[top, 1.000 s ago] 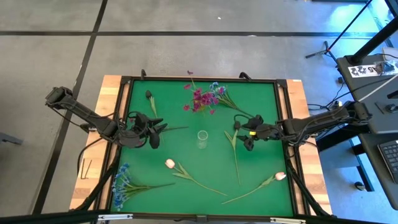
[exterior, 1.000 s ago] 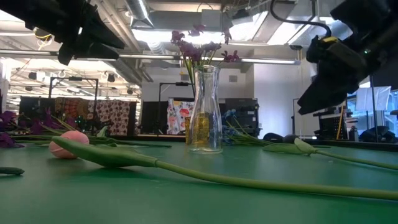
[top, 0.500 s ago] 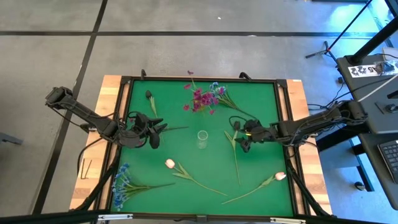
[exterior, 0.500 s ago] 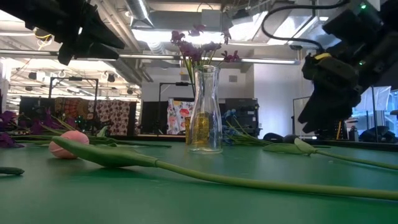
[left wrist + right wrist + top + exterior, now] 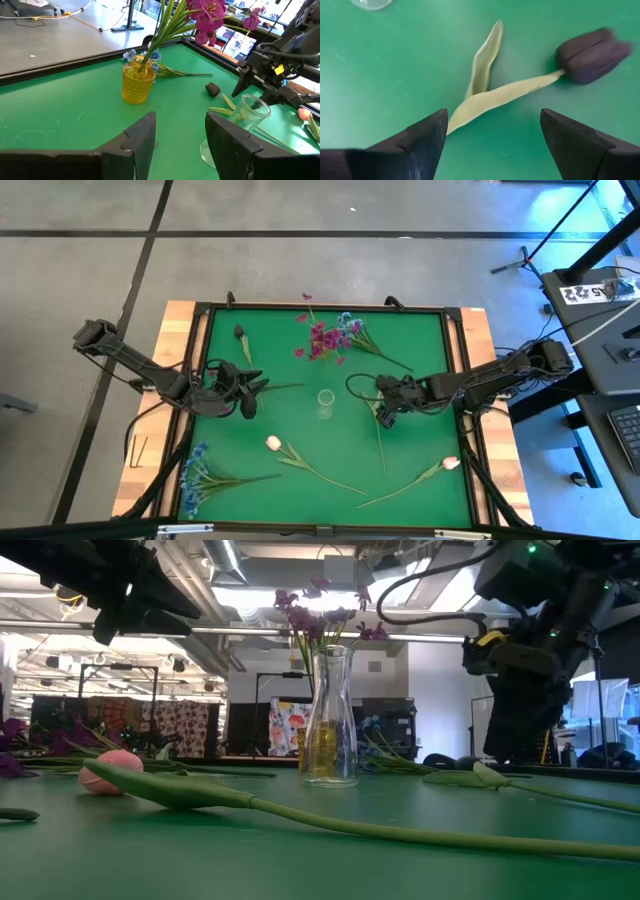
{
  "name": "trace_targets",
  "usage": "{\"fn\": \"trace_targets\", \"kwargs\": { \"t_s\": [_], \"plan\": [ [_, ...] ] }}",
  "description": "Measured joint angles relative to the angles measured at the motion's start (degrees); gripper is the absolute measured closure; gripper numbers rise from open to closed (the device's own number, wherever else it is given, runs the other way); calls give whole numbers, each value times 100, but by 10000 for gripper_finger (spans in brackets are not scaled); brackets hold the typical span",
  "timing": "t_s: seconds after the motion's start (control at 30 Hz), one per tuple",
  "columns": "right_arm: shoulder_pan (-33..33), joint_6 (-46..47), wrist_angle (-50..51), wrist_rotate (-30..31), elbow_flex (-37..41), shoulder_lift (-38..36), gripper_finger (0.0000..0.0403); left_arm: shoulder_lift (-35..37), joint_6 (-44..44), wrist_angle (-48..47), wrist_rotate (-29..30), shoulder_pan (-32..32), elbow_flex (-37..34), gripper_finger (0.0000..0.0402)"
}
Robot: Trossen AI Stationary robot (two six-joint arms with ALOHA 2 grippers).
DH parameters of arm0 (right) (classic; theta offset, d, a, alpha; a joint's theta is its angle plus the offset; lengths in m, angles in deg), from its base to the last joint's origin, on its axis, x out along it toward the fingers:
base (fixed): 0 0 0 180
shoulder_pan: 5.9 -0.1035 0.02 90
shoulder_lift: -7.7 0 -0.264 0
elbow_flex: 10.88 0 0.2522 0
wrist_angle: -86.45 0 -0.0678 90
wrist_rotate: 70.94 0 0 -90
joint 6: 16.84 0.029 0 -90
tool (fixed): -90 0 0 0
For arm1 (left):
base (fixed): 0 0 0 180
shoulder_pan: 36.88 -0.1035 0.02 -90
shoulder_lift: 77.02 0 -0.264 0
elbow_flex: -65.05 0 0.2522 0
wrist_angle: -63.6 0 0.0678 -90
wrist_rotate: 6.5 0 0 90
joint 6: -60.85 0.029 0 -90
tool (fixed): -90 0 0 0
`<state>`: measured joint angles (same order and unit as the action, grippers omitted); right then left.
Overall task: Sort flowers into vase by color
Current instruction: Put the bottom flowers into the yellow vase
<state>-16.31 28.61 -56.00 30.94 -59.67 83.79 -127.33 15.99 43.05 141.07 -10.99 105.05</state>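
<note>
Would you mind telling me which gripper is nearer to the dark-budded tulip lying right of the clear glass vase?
The right gripper: it hovers open directly over the dark-budded tulip. The left gripper waits, open, across the clear glass vase.

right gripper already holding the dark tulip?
No. The right gripper is open, its fingers above the dark tulip without touching it.
</note>
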Motion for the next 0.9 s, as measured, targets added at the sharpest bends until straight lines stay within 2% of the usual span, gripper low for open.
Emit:
{"fn": "trace_targets", "kwargs": {
  "t_s": [0.4, 0.7, 0.9],
  "plan": [
    [-197, 219, -12, -245, -187, 765, 86, 1, -1, 0, -2, 0, 0, 235],
    [-202, 258, 39, 67, -216, 1021, 86, 0, -1, -2, -2, 0, 0, 235],
    [-195, 259, 643, 271, -432, 1040, 86, 0, -1, 0, -2, 0, 0, 235]
  ]
}}
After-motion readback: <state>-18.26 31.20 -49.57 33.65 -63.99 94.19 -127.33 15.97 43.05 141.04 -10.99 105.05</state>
